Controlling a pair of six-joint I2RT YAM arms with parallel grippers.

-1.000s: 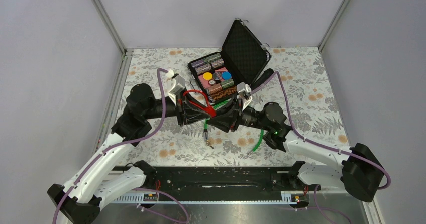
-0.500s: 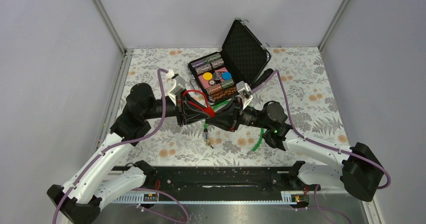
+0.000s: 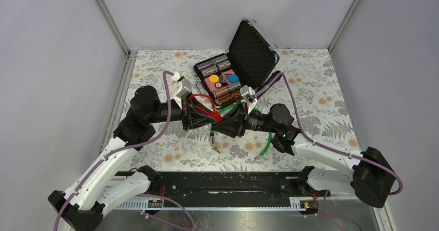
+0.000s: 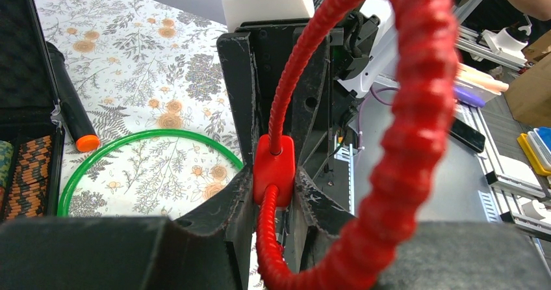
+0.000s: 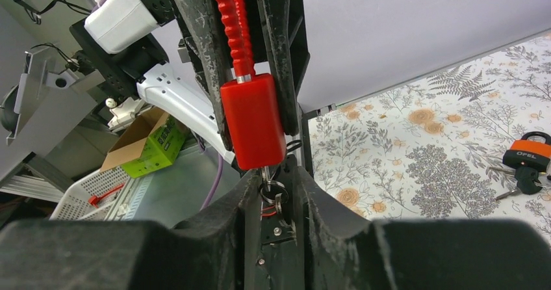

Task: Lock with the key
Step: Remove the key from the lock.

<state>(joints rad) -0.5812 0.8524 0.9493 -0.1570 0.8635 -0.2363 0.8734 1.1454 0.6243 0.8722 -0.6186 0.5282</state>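
A red cable lock hangs in the air between the two arms. Its red block-shaped body [image 5: 252, 121] sits between the fingers of my left gripper [image 4: 273, 187], which is shut on it. The ribbed red cable [image 4: 416, 108] loops out above it. The key [image 5: 265, 177], small and silvery, on a wire ring, sticks out of the body's underside. My right gripper [image 5: 276, 181] faces the left one. Its jaws stand on either side of the key, and a narrow gap shows on the right side. In the top view both grippers meet at mid-table [image 3: 217, 119].
An open black case [image 3: 252, 47] of poker chips stands behind the grippers. A green cable loop [image 4: 149, 134] lies on the floral cloth beneath them. An orange padlock [image 5: 529, 150] with black-headed keys lies nearby. A black marker [image 4: 71, 108] rests beside the case.
My right gripper has shifted a little left, closer onto the lock's underside. The left arm and the red lock have stayed still.
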